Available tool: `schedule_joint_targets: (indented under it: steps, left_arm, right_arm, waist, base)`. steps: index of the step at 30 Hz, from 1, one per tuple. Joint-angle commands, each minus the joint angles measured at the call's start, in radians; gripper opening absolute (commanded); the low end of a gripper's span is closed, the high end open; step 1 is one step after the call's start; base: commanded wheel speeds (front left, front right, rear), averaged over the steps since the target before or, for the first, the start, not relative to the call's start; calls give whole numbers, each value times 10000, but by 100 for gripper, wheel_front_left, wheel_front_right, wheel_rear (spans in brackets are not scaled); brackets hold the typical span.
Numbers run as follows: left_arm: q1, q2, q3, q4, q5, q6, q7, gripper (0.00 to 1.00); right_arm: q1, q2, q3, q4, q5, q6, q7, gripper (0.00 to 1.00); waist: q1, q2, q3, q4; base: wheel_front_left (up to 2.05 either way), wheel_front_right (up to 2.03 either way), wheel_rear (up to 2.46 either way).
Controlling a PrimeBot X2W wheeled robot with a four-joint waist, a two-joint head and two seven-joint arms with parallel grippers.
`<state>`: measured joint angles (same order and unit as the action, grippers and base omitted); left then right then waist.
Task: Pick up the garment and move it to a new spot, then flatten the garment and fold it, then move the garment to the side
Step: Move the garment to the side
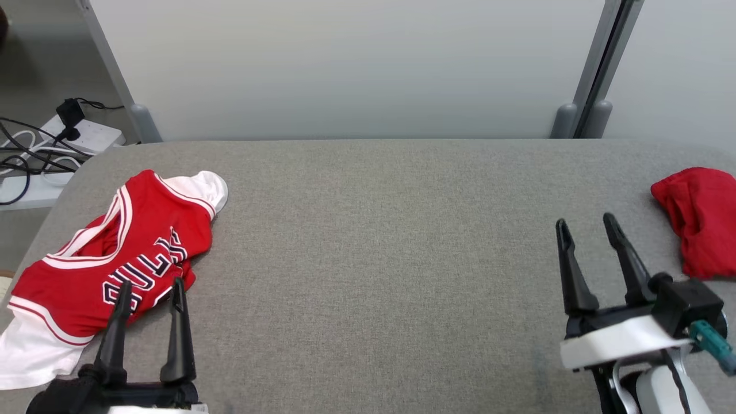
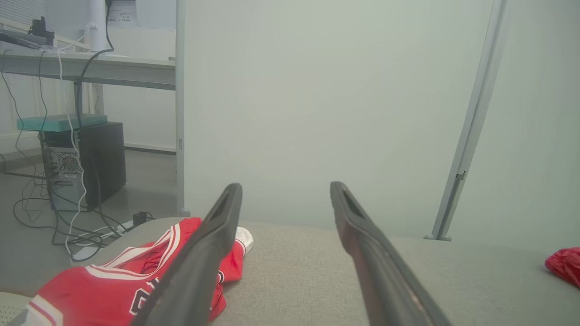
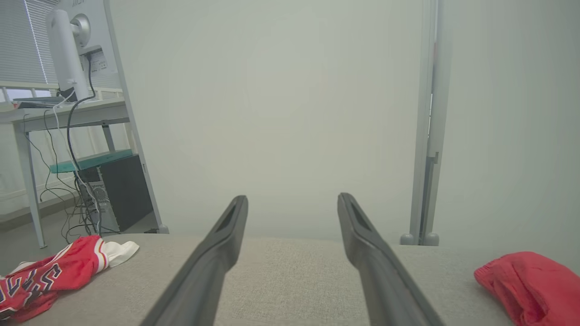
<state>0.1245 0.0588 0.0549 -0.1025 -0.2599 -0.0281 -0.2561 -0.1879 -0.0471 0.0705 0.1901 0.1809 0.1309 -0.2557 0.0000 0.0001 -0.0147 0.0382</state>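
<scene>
- We are holding our left gripper [image 1: 151, 284] with its fingers spread and empty, tips hanging over the near part of the jersey [image 1: 132, 241]. We cannot tell whether they are touching the cloth.
- Our right gripper [image 1: 585, 220] is likewise parted and empty above the bare table [image 1: 374, 259], near a red bundle [image 1: 698, 213].
- The jersey is lying crumpled at the table's left end, its white part reaching the edge.
- We are risking a pinch on one layer only, which would leave the rest dragging and twisting. A careless tug could send the cloth sliding off that edge.
- We are also risking mistaking the red bundle for the target.
- The jersey's lowest corner and the bundle's far side are running out of frame, and folds are hiding part of the lettering.
</scene>
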Motion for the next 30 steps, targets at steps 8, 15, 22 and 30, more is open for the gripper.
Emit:
schedule_joint_targets:
  steps: [8, 15, 22, 30]
  left_arm:
    - [434, -64, 56, 83, 880, -555, -56, 100]
    - [572, -81, 79, 330, 928, -593, -56, 100]
    - [459, -83, 64, 517, 871, -564, -56, 100]
    - [408, -84, -2, 676, 820, -545, -57, 100]
  right_arm:
    - [1546, -32, 881, -693, 381, -2, -60, 100]
    - [1723, -32, 871, -882, 385, -2, -60, 100]
    - [1654, -32, 944, -855, 523, -2, -60, 100]
    - [1643, -32, 946, -810, 557, -2, -61, 100]
  waist:
    - [0, -1, -539, 31]
    - [0, -1, -617, -294]
    - [0, -1, -621, -513]
    - [0, -1, -630, -528]
  base:
    - [0, 0, 0]
    - [0, 0, 0]
    - [0, 0, 0]
    - [0, 0, 0]
